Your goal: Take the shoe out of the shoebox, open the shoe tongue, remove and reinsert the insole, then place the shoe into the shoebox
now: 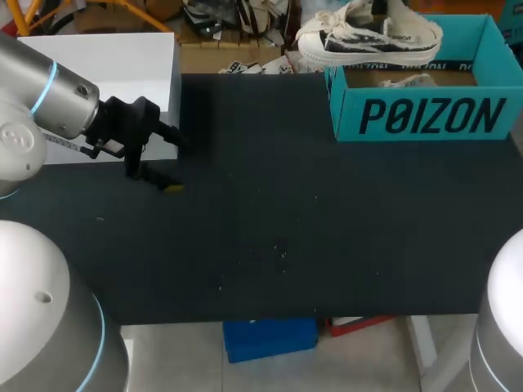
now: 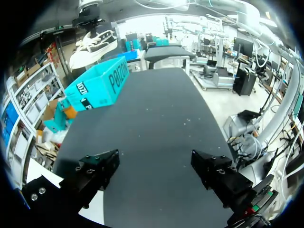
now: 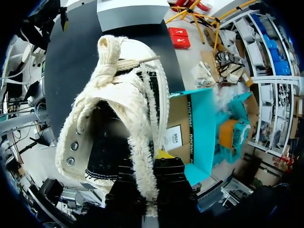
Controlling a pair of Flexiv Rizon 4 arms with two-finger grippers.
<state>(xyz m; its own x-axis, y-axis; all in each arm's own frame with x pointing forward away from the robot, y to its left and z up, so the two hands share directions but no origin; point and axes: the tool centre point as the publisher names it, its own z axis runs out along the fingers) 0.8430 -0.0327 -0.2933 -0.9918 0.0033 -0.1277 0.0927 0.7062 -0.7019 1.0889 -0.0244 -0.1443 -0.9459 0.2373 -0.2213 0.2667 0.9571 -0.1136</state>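
A cream canvas shoe (image 1: pixel 368 37) with a dark side panel hangs above the back left corner of the teal shoebox (image 1: pixel 425 114). In the right wrist view my right gripper (image 3: pixel 149 173) is shut on the frayed heel-side collar of the shoe (image 3: pixel 118 109), whose toe points away from the gripper. A second shoe (image 1: pixel 404 80) lies inside the box. My left gripper (image 1: pixel 159 175) stands open and holds nothing, low over the table's left side. In its own view the left gripper (image 2: pixel 156 171) has bare mat between its wide-apart fingers, and the shoebox (image 2: pixel 97 85) and lifted shoe (image 2: pixel 92 45) lie far ahead.
A white box (image 1: pixel 106 65) stands at the table's back left, just behind my left gripper. The black mat (image 1: pixel 286 229) covers the table from there to the shoebox. The box's wall stands upright beyond the shoe.
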